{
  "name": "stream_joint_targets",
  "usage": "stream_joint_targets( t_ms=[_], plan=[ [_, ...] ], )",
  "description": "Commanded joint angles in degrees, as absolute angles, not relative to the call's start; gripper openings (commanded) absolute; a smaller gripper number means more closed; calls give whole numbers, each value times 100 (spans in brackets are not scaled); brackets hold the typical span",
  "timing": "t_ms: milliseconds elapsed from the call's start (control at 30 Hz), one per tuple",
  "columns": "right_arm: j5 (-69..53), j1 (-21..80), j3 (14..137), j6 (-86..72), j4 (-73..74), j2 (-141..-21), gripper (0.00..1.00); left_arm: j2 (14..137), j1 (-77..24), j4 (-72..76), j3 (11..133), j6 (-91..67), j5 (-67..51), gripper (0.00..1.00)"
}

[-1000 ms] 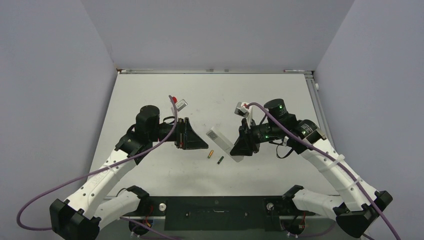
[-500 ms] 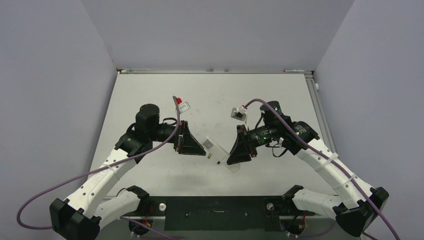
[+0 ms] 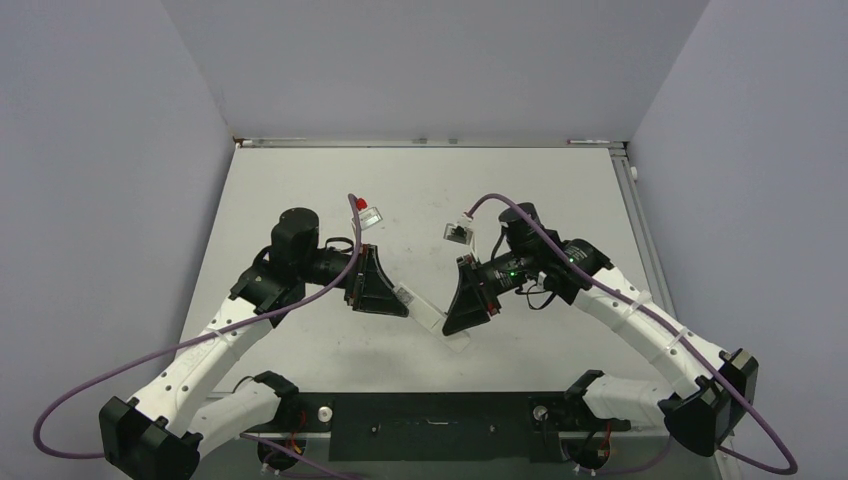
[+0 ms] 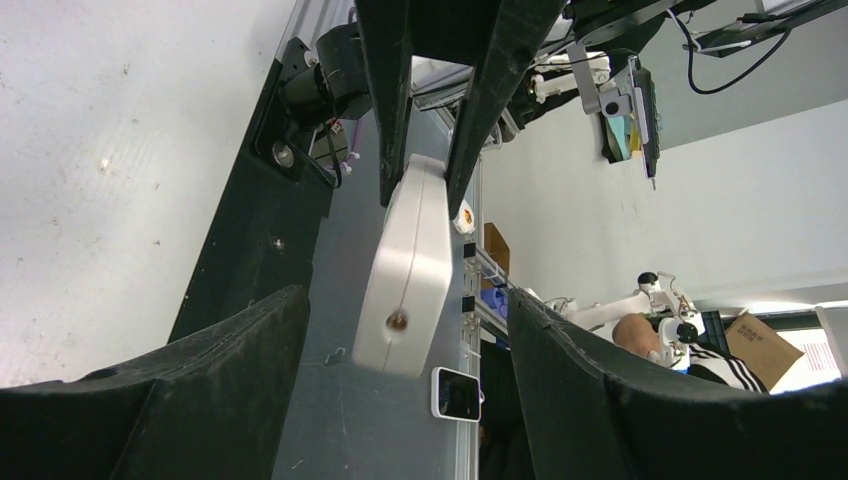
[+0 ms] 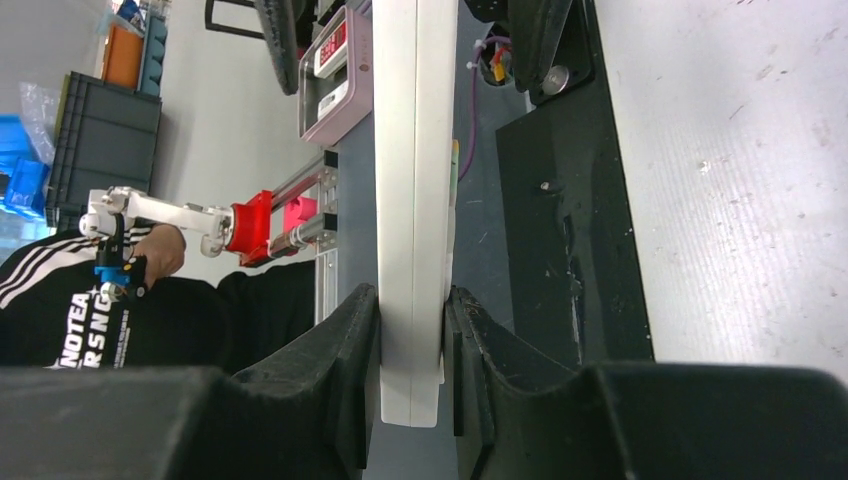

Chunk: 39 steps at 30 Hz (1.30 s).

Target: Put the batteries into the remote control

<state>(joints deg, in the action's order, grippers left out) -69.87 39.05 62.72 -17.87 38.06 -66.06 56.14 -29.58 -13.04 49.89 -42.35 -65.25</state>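
Near edge: black base rail (image 3: 430,425) spans between my two arm mounts, with a strip of bare table (image 3: 330,345) just beyond it. Mid-table, my right claw (image 5: 410,295) is clamped tight on the remote control (image 3: 428,313), pads flat on both long sides. A short stub of it pokes out behind the pads. The rest of the white bar runs diagonally up-left toward my left claw (image 4: 405,300). That claw is spread wide with the remote's free end sitting between its fingers (image 4: 180,400), a clear gap on each side and no contact. The two claws are nearly nose to nose, so there is very little room between them. Beyond them is open tabletop up to the far edge strip (image 3: 430,142). Grey walls (image 3: 120,150) close in left, right and back.
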Motion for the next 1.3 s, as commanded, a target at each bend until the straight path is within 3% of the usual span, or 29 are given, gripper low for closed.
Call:
stream_joint_targets(
  t_ms=[0, 133, 333, 567, 667, 767, 1067, 1267],
  plan=[
    [-7277, 4071, 6346, -1824, 3487, -6766, 9, 5535, -3004, -1103, 5115, -4089, -6723, 68],
    [-7294, 4112, 6386, -1826, 3479, -6894, 8, 5561, -3014, -1200, 5105, -3984, -6724, 62],
    [-7344, 4140, 6457, -1834, 3487, -7037, 9, 5572, -3049, -1359, 5098, -3808, -6740, 46],
    [-7360, 4140, 6547, -1852, 3498, -7141, 9, 5548, -3114, -1368, 4996, -3749, -6774, 19],
    [-7325, 4140, 6561, -1863, 3513, -7173, 9, 5505, -3120, -1365, 4970, -3741, -6739, 0],
    [-7240, 4120, 6555, -1849, 3531, -7162, 10, 5476, -3120, -1349, 4938, -3759, -6580, 0],
    [-6707, 3864, 6471, -1891, 3567, -6845, 42, 5308, -3103, -1116, 4604, -4069, -6157, 0],
    [-6259, 3435, 6276, -1991, 3556, -6470, 50, 5191, -3103, -686, 4342, -4499, -5814, 0]
  ],
)
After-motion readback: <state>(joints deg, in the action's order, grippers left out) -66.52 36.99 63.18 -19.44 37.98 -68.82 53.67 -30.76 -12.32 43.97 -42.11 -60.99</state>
